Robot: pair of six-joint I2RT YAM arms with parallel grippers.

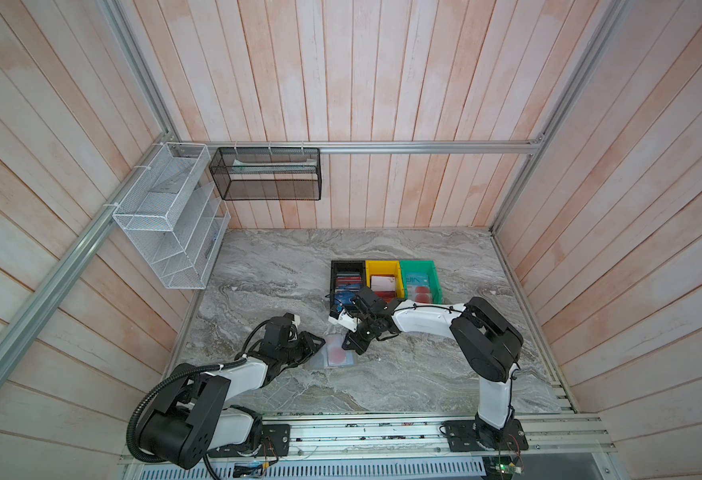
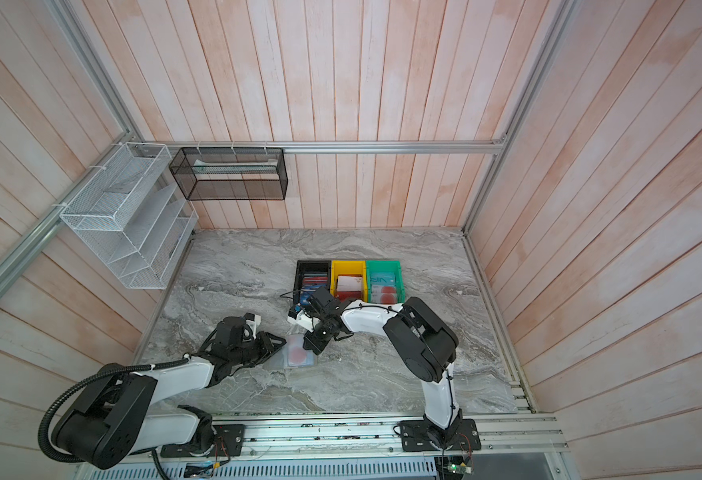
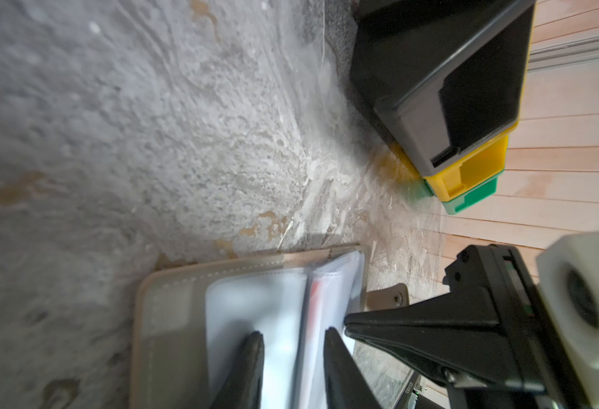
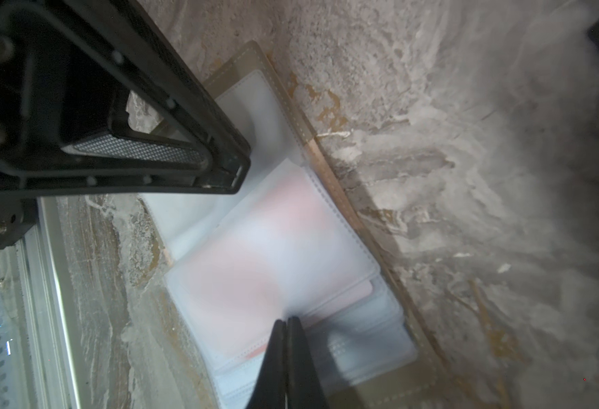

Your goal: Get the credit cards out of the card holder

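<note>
The grey-beige card holder (image 1: 351, 362) (image 2: 312, 362) lies open on the marble table between both grippers. Through a clear sleeve I see a white credit card with red circles (image 1: 337, 354) (image 4: 255, 269). My left gripper (image 1: 318, 343) (image 3: 292, 336) is open, its fingers resting on the holder's left page with a sleeve fold between them. My right gripper (image 1: 347, 345) (image 4: 285, 320) is shut, and its tip touches the edge of the sleeve that holds the card. Nothing shows between its jaws. In the left wrist view the right gripper (image 3: 347, 320) points at the sleeves from the side.
Behind the holder stand a black bin (image 1: 333, 278), a yellow bin (image 1: 382, 264) and a green bin (image 1: 419, 263) in a row, each with cards inside. A white wire rack (image 1: 166, 216) and a black mesh basket (image 1: 266, 174) hang on the walls at the back left.
</note>
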